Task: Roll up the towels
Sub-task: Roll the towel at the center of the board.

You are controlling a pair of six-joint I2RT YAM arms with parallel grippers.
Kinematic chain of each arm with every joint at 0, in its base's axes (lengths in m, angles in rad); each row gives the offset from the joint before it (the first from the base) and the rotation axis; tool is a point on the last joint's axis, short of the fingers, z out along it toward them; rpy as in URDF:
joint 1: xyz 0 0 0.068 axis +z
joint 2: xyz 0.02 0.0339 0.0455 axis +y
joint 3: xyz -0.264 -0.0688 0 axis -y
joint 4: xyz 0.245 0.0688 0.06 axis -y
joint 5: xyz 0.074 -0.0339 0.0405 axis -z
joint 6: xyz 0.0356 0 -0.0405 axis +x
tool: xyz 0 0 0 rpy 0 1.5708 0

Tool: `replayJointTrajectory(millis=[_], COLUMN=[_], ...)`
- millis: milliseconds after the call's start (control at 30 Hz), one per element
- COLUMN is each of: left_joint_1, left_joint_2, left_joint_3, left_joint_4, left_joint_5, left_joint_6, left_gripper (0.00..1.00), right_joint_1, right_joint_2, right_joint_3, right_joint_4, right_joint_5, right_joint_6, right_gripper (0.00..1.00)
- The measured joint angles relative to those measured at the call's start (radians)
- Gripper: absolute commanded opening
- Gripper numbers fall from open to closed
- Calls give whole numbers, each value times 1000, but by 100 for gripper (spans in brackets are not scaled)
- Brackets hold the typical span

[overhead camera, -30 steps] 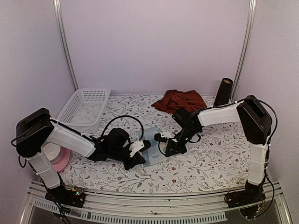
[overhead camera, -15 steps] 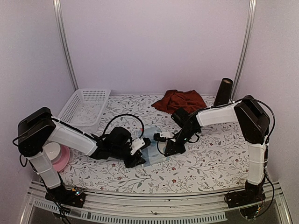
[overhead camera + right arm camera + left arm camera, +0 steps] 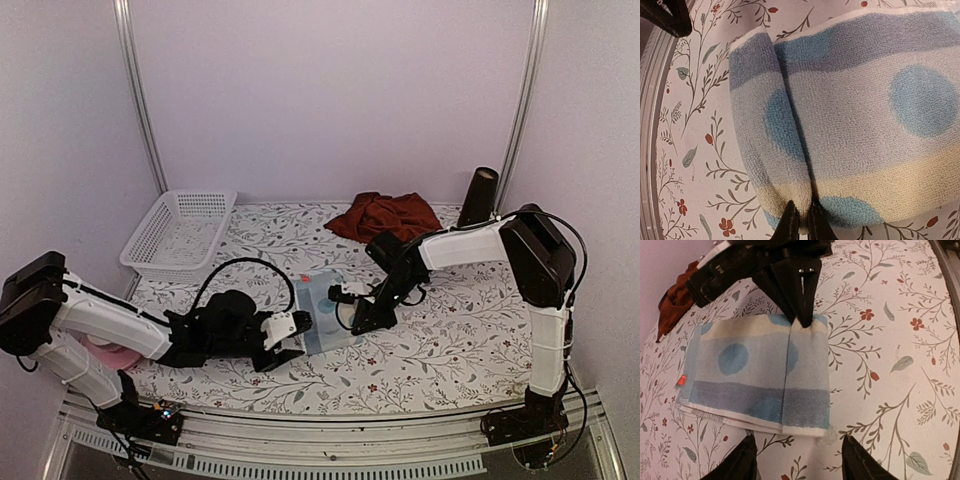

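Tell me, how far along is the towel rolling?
Done: the pastel blue towel lies folded, one end turned over. In hand: the right gripper pinches that turn; the left gripper is open nearby. Left: rolling the rest, then the crumpled maroon towel.

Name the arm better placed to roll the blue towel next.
Right, probably. The right tool is shut on the blue towel at the folded-over edge; the left tool stands open short of the near hem, holding nothing.

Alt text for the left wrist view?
A folded blue towel lies on the floral table, the shut right gripper pinching its doubled-over end at the far edge. The left gripper is open, short of it; a red towel lies top left.
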Motion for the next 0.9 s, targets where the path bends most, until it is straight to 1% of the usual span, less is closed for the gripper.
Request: replayJointTrajectory(millis=[200, 400, 567, 633, 867, 900], left_joint_1=[-92, -161, -173, -173, -173, -173], left_joint_2=[23, 209, 279, 286, 306, 306], left_joint_3=[-26, 25, 85, 87, 108, 110], left_joint_4=[71, 100, 127, 131, 108, 103], left_joint_5=[-80, -193, -273, -294, -320, -319], left_joint_6=[106, 190, 215, 219, 223, 221], left_gripper=[54, 52, 50, 46, 26, 25], right_joint_1=[-1, -1, -1, -1, -1, -1], right_joint_2=[3, 3, 3, 3, 3, 3], right_joint_3=[3, 4, 5, 5, 5, 5], right_joint_4=[-5, -6, -7, -7, -8, -8], right_joint_5=[-2, -2, -2, -2, -3, -2], right_joint_6=[0, 0, 0, 0, 0, 0], right_gripper=[6, 6, 6, 6, 6, 6])
